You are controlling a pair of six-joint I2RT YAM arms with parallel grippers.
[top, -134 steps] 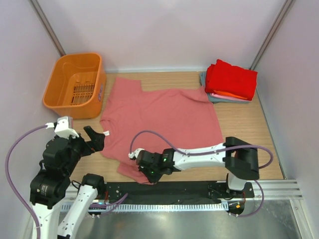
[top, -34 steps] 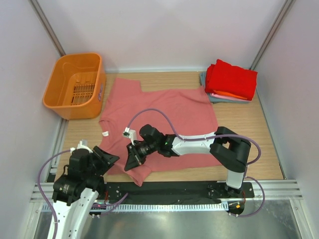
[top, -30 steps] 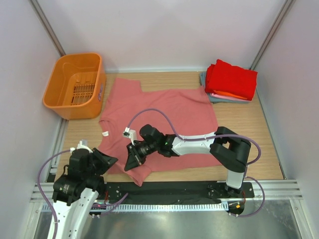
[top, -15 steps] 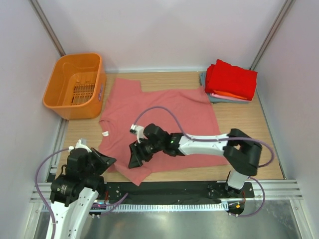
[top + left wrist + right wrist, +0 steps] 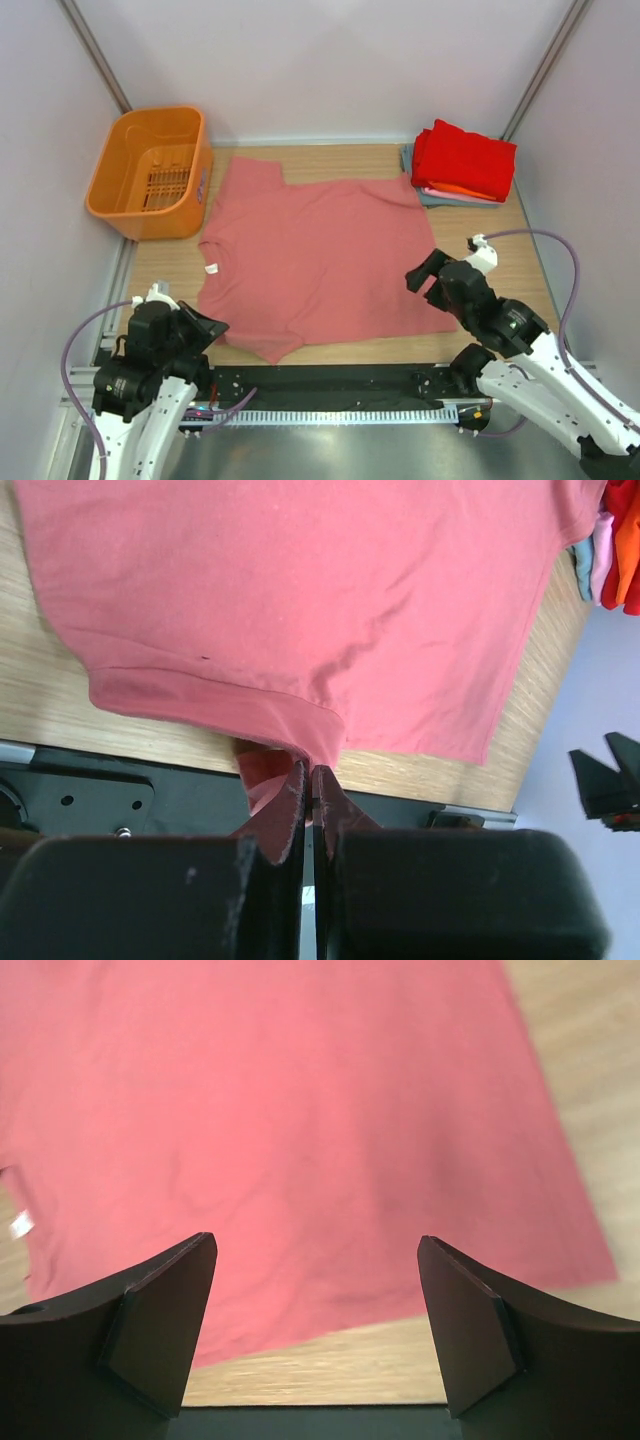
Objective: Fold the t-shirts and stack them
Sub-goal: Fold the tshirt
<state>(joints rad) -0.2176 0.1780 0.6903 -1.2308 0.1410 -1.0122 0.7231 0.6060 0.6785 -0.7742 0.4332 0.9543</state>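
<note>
The salmon-pink t-shirt (image 5: pixel 320 255) lies spread flat on the wooden table, its white neck label (image 5: pixel 212 268) at the left. My left gripper (image 5: pixel 220 325) is at the shirt's near left corner, shut. In the left wrist view its fingertips (image 5: pixel 310 772) pinch the sleeve's edge, and the cloth (image 5: pixel 300 600) is drawn up to them. My right gripper (image 5: pixel 425 272) hangs open over the shirt's right side. In the right wrist view its fingers (image 5: pixel 318 1310) stand wide apart above the hem (image 5: pixel 400 1310) with nothing between them. Folded t-shirts (image 5: pixel 462 160), red on top, are stacked at the back right.
An orange plastic basket (image 5: pixel 150 170) stands at the back left, close to the shirt's far sleeve. The black mounting rail (image 5: pixel 330 380) runs along the table's near edge. Bare wood (image 5: pixel 500 260) shows to the right of the shirt.
My right arm has let go near the left sleeve, opened, and swung back to the right side. My left gripper has shut on the sleeve's edge.
</note>
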